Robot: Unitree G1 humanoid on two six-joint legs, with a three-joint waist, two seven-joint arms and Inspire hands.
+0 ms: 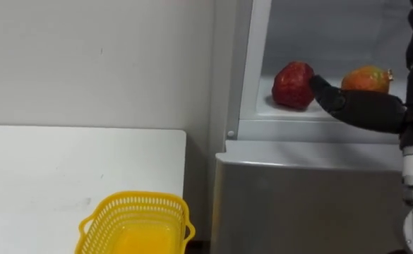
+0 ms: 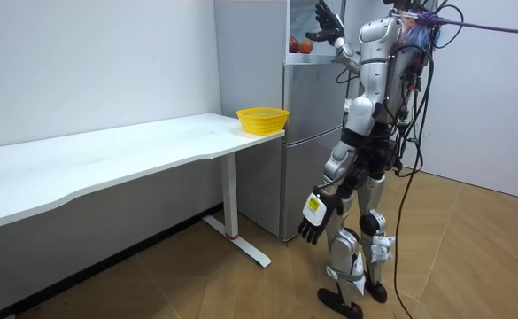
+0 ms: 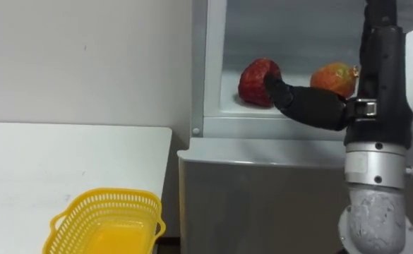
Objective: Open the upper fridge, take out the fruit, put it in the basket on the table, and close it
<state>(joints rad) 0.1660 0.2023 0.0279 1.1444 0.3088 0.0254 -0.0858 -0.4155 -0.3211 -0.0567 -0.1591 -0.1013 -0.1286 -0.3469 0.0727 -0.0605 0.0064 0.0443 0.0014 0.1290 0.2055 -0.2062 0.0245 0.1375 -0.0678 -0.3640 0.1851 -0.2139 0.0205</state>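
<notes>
the reach is on and the grasp not yet made. the robot stands at the fridge (image 1: 305, 190), its right arm raised into the open upper compartment. the right hand (image 1: 354, 107) is held upright in front of the shelf, fingers spread wide and holding nothing, thumb tip at the side of the red fruit (image 1: 293, 85); whether it touches, i can't tell. an orange fruit (image 1: 367, 79) sits just behind the hand. next, i'd say, the fingers must wrap the red fruit, then lift it out towards the yellow basket (image 1: 137, 222) on the counter (image 1: 51, 169). the left hand (image 2: 312, 229) hangs loose by the thigh.
</notes>
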